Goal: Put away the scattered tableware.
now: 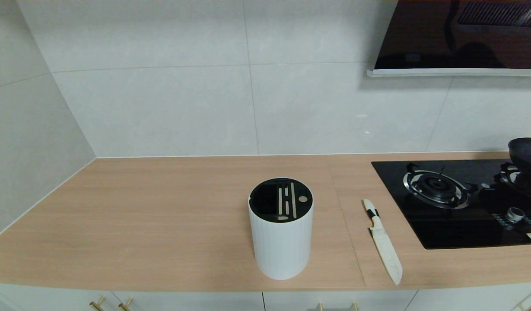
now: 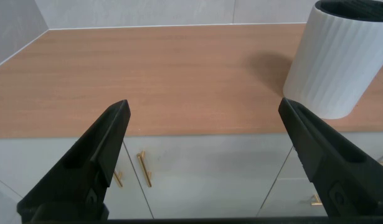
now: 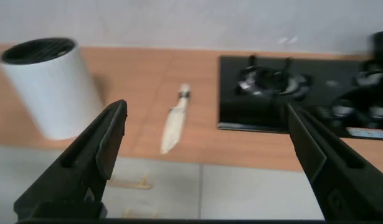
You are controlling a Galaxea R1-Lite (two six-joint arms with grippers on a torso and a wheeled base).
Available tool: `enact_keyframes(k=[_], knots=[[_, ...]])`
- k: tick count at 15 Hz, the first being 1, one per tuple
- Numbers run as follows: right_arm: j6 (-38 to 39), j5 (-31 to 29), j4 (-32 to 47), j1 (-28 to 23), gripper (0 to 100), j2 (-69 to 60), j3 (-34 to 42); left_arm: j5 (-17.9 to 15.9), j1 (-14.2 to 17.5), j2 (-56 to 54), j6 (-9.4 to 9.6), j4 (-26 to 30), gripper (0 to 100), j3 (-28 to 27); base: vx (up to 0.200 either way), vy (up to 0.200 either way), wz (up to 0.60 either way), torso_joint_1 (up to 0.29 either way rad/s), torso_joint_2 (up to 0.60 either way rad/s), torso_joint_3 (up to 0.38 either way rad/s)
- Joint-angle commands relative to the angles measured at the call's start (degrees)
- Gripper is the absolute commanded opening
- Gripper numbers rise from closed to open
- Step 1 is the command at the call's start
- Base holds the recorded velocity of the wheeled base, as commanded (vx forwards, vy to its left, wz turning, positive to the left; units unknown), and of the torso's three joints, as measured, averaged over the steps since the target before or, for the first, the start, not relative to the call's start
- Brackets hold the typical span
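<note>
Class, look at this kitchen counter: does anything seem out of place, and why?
Yes: the white knife lies loose on the wooden counter between the slotted holder and the hob, blade tip near the front edge, while the holder's slots look empty.

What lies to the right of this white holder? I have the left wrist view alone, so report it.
Observer: A white knife lies flat on the counter, between the white holder and the stove, touching neither.
Operator: Give me its heading.
Observer: Handle toward the wall, blade tip toward the counter's front edge.
Operator: Now describe the holder's top.
Observer: It is black, with narrow slots beside one wider opening, and nothing sticks out of any of them.
</note>
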Motion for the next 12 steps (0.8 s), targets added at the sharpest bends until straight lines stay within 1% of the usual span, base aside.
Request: enact_keyframes(k=[1, 2, 4, 6, 7, 8, 9, 12], knots=[[0.1, 2.9, -1.3, 1.9, 100, 20.5, -6.1, 0.0, 0.0, 0.0, 0.02, 0.0, 100, 0.0, 0.000, 0.000, 0.00, 0.000, 0.00, 0.000], [0.1, 2.8, -2.2, 2.9, 100, 23.7, -6.6, 0.0, 0.1, 0.0, 0.02, 0.0, 100, 0.0, 0.000, 0.000, 0.00, 0.000, 0.00, 0.000], [0.6, 2.7, -7.4, 9.2, 100, 34.9, -8.6, 0.0, 0.1, 0.0, 0.02, 0.0, 100, 0.0, 0.000, 0.000, 0.00, 0.000, 0.00, 0.000], [0.6, 2.4, -9.7, 12.2, 100, 41.4, -10.0, 0.0, 0.0, 0.0, 0.02, 0.0, 100, 0.0, 0.000, 0.000, 0.00, 0.000, 0.00, 0.000], [0.7, 2.1, -11.2, 13.7, 100, 46.9, -11.8, 0.0, 0.1, 0.0, 0.02, 0.0, 100, 0.0, 0.000, 0.000, 0.00, 0.000, 0.00, 0.000], [0.7, 2.1, -13.0, 14.0, 100, 53.4, -14.1, 0.0, 0.1, 0.0, -0.07, 0.0, 100, 0.0, 0.000, 0.000, 0.00, 0.000, 0.00, 0.000], [0.6, 1.9, -14.1, 14.1, 100, 56.3, -15.1, 0.0, 0.0, 0.0, -0.07, 0.0, 100, 0.0, 0.000, 0.000, 0.00, 0.000, 0.00, 0.000], [0.5, 0.5, -22.0, 14.0, 100, 69.4, -18.4, 0.0, 0.0, 0.0, -0.07, 0.0, 100, 0.0, 0.000, 0.000, 0.00, 0.000, 0.00, 0.000]])
